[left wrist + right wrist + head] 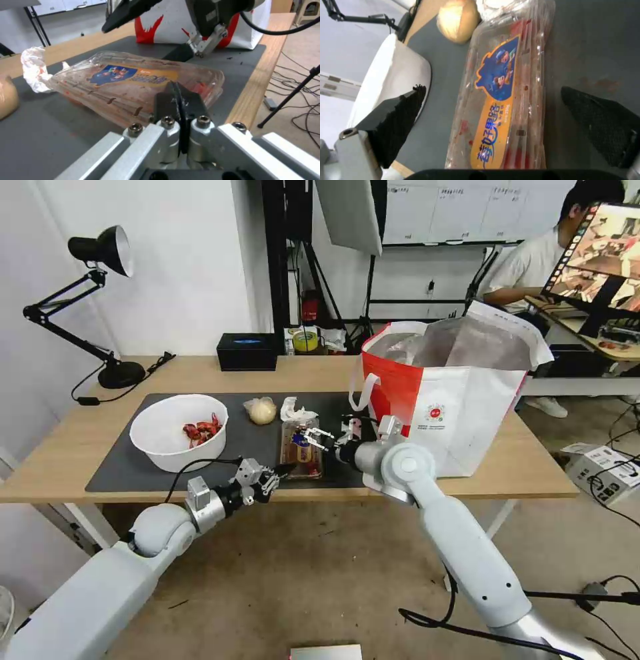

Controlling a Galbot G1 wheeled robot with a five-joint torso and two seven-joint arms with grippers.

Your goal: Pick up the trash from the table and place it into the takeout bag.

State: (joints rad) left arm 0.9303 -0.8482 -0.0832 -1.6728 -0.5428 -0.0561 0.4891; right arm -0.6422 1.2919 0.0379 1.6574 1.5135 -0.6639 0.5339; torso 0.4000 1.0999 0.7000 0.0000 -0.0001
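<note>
Closing in on the clear plastic tray (301,448) from both sides

Sitting on the dark mat (127,463) near the table's (60,460) front edge, with bowl (179,432), bun (262,411) and tissue (293,410) close by and the bag (447,400) to its right. Right gripper (493,120) spread wide above, one finger either side of the tray; best lowered centred and squeezed gently, thin lid likely to buckle. Left gripper (180,100) pressed shut, tips at the tray's near end. Blue and orange label with cartoon figures and Chinese characters; red round logo on the bag too small to read
</note>
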